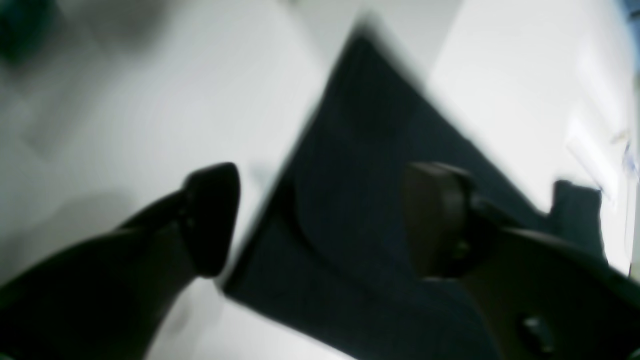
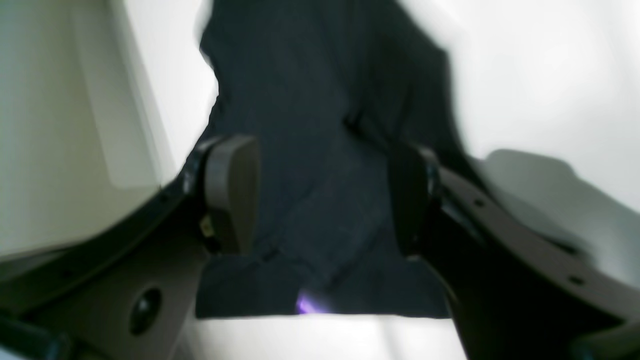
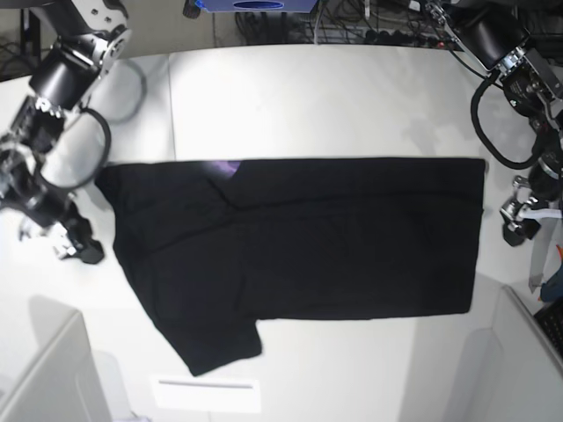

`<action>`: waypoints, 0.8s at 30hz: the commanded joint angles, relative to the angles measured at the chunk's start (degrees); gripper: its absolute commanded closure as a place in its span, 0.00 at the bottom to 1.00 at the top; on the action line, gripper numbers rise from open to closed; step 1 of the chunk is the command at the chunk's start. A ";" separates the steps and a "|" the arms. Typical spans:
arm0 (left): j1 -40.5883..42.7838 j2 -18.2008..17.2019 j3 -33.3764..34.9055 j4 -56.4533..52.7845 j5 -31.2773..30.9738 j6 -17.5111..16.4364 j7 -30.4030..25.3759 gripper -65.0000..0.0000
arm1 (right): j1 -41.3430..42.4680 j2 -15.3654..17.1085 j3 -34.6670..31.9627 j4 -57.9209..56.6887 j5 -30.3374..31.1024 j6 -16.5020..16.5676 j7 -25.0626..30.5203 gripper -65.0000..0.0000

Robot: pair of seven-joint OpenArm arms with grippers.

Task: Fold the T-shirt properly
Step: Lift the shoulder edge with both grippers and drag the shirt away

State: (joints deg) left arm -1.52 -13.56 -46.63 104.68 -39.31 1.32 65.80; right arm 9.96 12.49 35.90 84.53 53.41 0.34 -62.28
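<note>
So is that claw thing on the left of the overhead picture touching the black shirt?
No. In the base view the right gripper sits beside the T-shirt edge; the blurred right wrist view shows cloth between open fingers, which hover above it.

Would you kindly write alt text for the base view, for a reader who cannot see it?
A black T-shirt lies flat across a white table, one sleeve angled toward the near edge and a bit of purple print showing at its far edge. The right gripper and left gripper flank its ends without gripping it.

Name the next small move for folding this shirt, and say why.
Probably lower the right tool onto the large black cloth T-shirt and pinch its far left corner. Both tools are open and hold nothing, the left tool too, and one sleeve sticks out unfolded toward the white table's near edge.
</note>
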 commanded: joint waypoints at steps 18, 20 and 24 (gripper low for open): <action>10.18 5.69 -1.24 -15.06 -0.56 -0.22 -11.34 0.21 | -22.92 -18.43 7.66 15.82 -10.55 0.85 6.59 0.34; 9.04 5.69 -1.15 -17.69 -0.38 -0.22 -12.13 0.21 | -20.90 -17.55 7.84 11.60 -10.64 0.76 6.68 0.34; 6.66 5.61 2.28 -21.21 -0.29 -0.22 -12.22 0.25 | -17.47 -15.70 7.84 2.98 -10.64 0.50 10.19 0.34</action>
State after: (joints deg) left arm 4.99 -8.16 -44.60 83.53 -39.46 0.67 51.53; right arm -7.01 -3.51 43.64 87.37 44.69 1.37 -51.05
